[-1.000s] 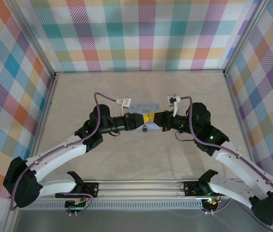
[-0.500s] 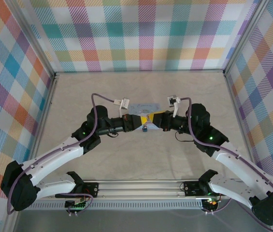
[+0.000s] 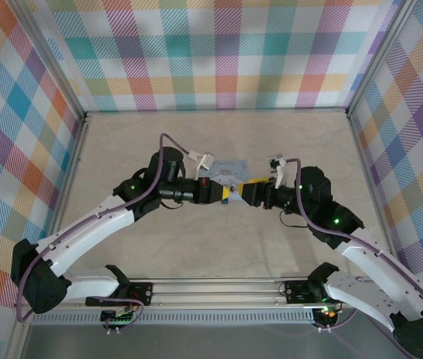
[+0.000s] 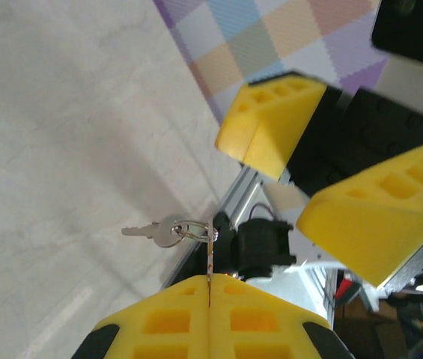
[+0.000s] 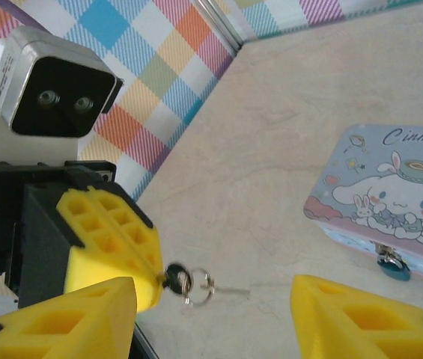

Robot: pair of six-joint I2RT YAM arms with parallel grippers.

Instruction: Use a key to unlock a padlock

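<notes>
– Between the fingers of left gripper (image 4: 208,288): key (image 4: 151,232) on its ring (image 4: 189,229), pinched tight. Right gripper (image 5: 211,318) wide apart, holding nothing.
– Padlock (image 5: 392,263) ahead of right gripper, on tin box (image 5: 391,187). Next: close right gripper on key, let go with left.

Yellow pads (image 4: 174,321), pastel plaid walls (image 3: 226,52), pale blue cartoon tin (image 5: 368,172), dark-blue padlock (image 5: 393,267) at its 6 o'clock, silvery key (image 4: 151,232).

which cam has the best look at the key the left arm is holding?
Right wrist: the key shows its dark head at the tip of the left gripper, jaws shut, with the ring and spare key dangling. Left wrist sees it edge-on, a thin sliver. Top external: too small to tell.
</notes>
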